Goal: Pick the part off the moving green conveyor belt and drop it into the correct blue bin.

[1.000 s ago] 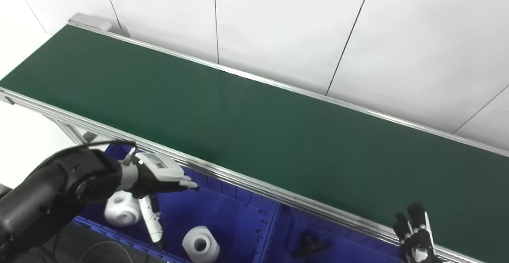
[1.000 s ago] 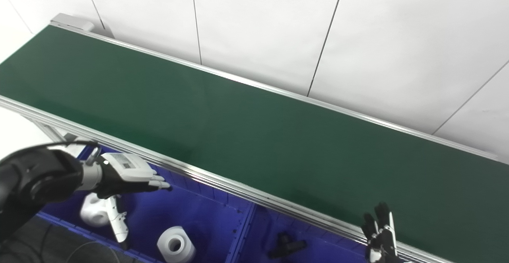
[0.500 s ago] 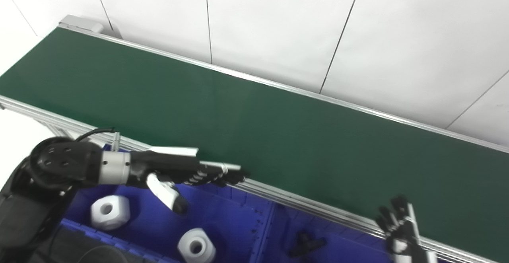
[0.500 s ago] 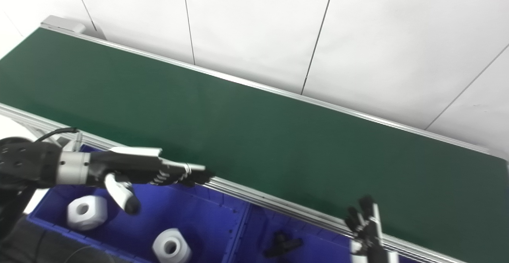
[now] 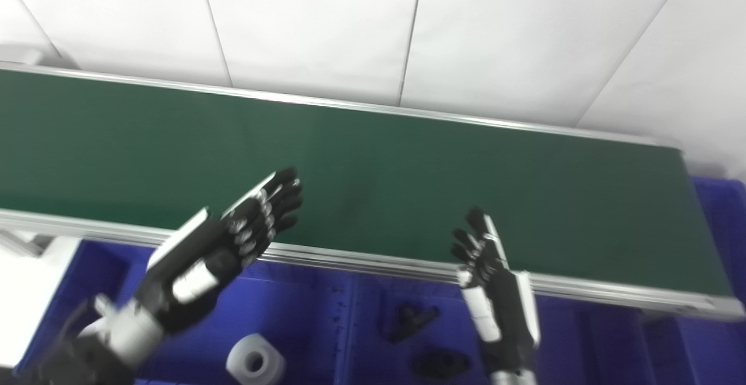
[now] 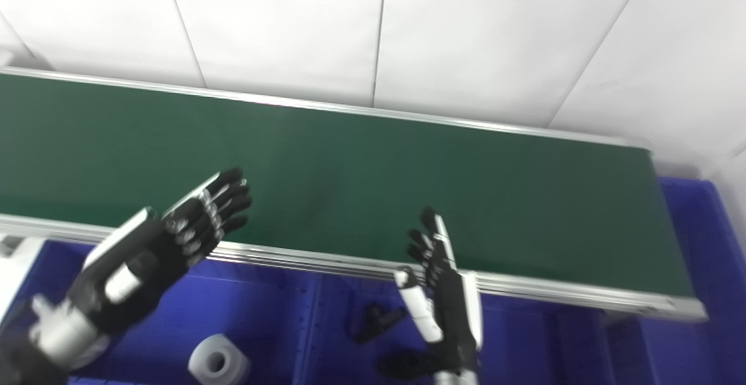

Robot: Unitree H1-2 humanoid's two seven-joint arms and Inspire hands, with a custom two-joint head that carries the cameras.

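Note:
The green conveyor belt (image 5: 408, 163) runs across the picture with no part on it. My left hand (image 5: 221, 251) is open, fingers stretched over the belt's near rail, holding nothing. My right hand (image 5: 495, 292) is open too, fingers pointing up toward the rail, empty. Below the rail lie blue bins (image 5: 303, 321). A white nut-like part (image 5: 255, 363) lies in the left bin. Two black parts (image 5: 411, 318) (image 5: 440, 363) lie in the middle bin.
An aluminium rail (image 5: 379, 265) edges the belt's near side. Another blue bin (image 5: 720, 222) stands past the belt's right end. White wall panels (image 5: 373, 29) rise behind the belt. The picture is blurred by motion.
The camera has swung right, so the belt's right end and a far bin now show. My left hand has risen over the rail; my right hand has come up further into view.

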